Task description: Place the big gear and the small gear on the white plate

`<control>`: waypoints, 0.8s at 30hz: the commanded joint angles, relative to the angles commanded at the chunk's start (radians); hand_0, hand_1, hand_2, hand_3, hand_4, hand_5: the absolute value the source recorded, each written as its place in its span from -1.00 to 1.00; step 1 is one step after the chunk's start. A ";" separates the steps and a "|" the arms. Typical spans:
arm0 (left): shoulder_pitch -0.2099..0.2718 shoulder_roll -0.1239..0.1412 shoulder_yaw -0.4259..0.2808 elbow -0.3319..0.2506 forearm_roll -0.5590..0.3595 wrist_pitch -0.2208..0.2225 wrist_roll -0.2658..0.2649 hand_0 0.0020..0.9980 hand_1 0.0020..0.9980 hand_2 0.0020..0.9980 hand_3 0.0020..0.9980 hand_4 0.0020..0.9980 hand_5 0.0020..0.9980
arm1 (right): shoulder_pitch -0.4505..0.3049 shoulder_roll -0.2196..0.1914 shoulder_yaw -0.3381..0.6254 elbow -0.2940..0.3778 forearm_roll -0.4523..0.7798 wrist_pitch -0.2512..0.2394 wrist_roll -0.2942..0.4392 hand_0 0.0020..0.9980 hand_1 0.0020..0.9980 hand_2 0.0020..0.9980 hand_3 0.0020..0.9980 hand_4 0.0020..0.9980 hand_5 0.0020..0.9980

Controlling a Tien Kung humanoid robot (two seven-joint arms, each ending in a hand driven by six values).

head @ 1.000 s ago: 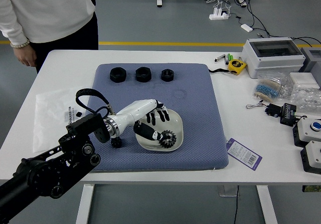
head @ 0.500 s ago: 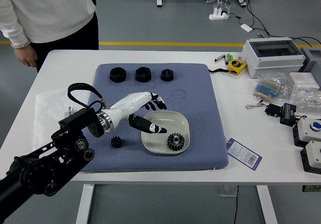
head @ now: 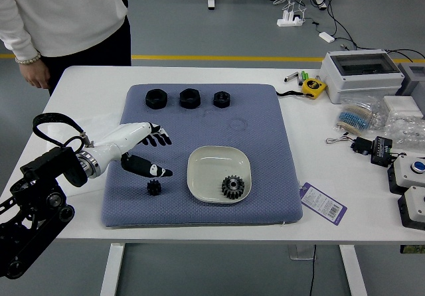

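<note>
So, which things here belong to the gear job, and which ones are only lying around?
For the job: big gear, small gear, plate, left hand.

Just lying about: three black nuts, tape measure, tag, plastic bags, lidded box.

A high camera faces down over the table [head: 311, 127].

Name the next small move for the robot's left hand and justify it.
Probably lower the white-and-black left hand toward the small black toothed gear: that gear lies on the blue mat, outside the white plate, while the big dark metal gear is already on it.
</note>
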 joint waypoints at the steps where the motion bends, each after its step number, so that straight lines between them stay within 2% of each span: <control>1: 0.006 0.004 0.006 -0.004 0.001 -0.003 0.000 -0.04 0.05 0.11 0.15 1.00 -0.42 | 0.000 0.000 0.000 0.000 0.000 0.000 0.000 0.31 0.30 0.48 0.20 0.72 0.40; 6: 0.021 0.006 0.023 -0.004 0.005 -0.020 0.006 -0.04 0.05 0.11 0.15 1.00 -0.42 | 0.000 0.002 0.000 0.000 0.002 -0.003 0.000 0.31 0.30 0.48 0.20 0.72 0.40; 7: 0.023 0.006 0.026 -0.003 0.005 -0.021 0.006 -0.08 -0.03 0.06 0.12 0.89 -0.77 | 0.000 0.002 -0.001 0.000 0.003 -0.004 0.000 0.31 0.30 0.48 0.20 0.72 0.40; 13: 0.022 0.000 0.046 0.009 0.013 -0.018 0.003 -0.08 -0.03 0.06 0.12 0.89 -0.77 | -0.002 0.003 -0.001 0.000 0.006 -0.006 0.000 0.31 0.30 0.48 0.20 0.72 0.40; 14: 0.020 -0.002 0.051 0.016 0.016 -0.015 0.002 -0.10 -0.05 0.05 0.11 0.81 -0.83 | -0.002 0.003 -0.001 0.001 0.006 -0.007 0.000 0.31 0.30 0.48 0.20 0.71 0.40; 18: 0.008 -0.009 0.070 0.051 0.031 -0.006 -0.007 -0.10 -0.05 0.05 0.11 0.81 -0.83 | -0.003 0.004 -0.001 0.001 0.005 -0.007 0.000 0.31 0.30 0.48 0.20 0.71 0.40; 19: 0.002 -0.012 0.075 0.069 0.042 -0.006 -0.010 -0.13 -0.08 0.03 0.10 0.64 -0.92 | -0.003 0.004 0.000 0.001 0.002 -0.007 -0.001 0.31 0.30 0.48 0.20 0.71 0.40; 24: -0.008 -0.022 0.083 0.107 0.055 -0.004 -0.016 -0.13 -0.08 0.03 0.10 0.64 -0.92 | -0.004 0.004 0.003 0.001 -0.002 -0.008 -0.003 0.31 0.30 0.48 0.20 0.71 0.40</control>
